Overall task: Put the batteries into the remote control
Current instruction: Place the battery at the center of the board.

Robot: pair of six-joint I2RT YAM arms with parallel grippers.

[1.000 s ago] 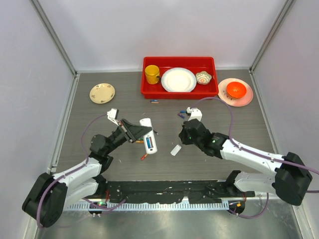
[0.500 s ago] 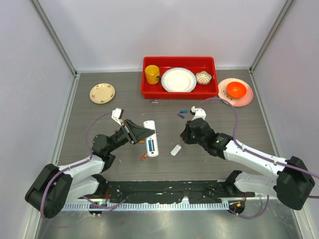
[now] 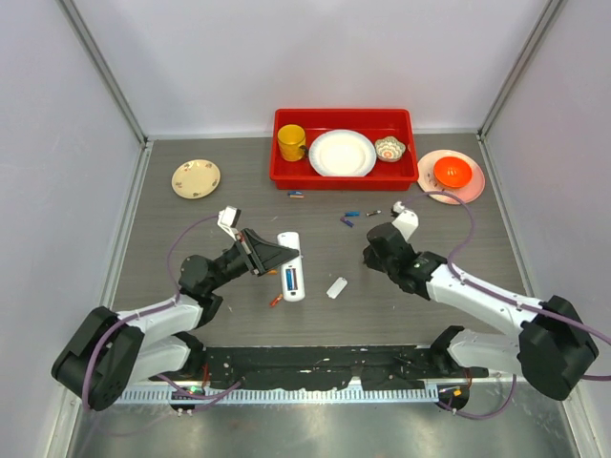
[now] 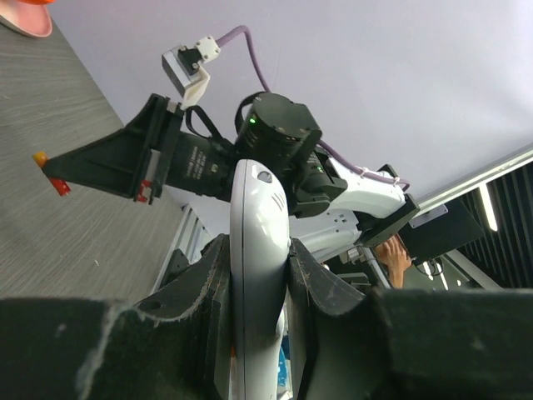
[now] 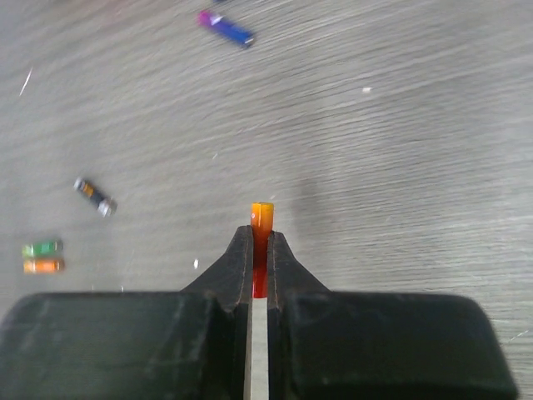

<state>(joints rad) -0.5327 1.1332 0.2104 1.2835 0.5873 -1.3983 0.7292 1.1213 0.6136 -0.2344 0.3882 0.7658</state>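
Grey table (image 3: 248, 191), white walls: your left gripper (image 3: 273, 254) is clamped on the remote (image 4: 258, 217) by its sides, near the table's middle. Your right gripper (image 5: 261, 243) is pinched tight on an orange battery (image 5: 262, 218), apart from the remote.

Watch that pinch. Only the tips hold the battery, so a push into the slot could swivel it or squirt it loose. The remote could likewise twist in its clamp under that push. Which end of the battery leads cannot be told.

The right wrist view shows the held battery, with loose batteries (image 5: 226, 27) lying beyond it; from above it is hidden. The top view alone shows the slot facing up with something blue in it, and the white cover (image 3: 336, 287) lying just beside. The left wrist view shows how the fingers (image 4: 208, 275) bite on the remote.
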